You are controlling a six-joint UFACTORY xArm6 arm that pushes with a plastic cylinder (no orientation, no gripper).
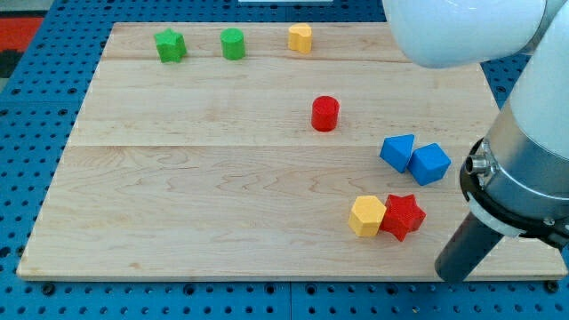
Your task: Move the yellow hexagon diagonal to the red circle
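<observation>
A yellow hexagon [367, 216] lies low on the board at the view's right, touching a red star [403, 216] on its right side. The red circle [325, 114] stands alone near the board's middle, up and to the left of that hexagon. A second yellow block [300, 38], heart-shaped, sits near the top edge. My tip [450, 275] rests near the board's bottom edge, down and to the right of the red star and apart from it.
A green star [170, 45] and a green circle [233, 44] sit along the top edge. A blue triangular block [397, 152] touches a blue cube [430, 164] above the red star. The arm's white body fills the view's right side.
</observation>
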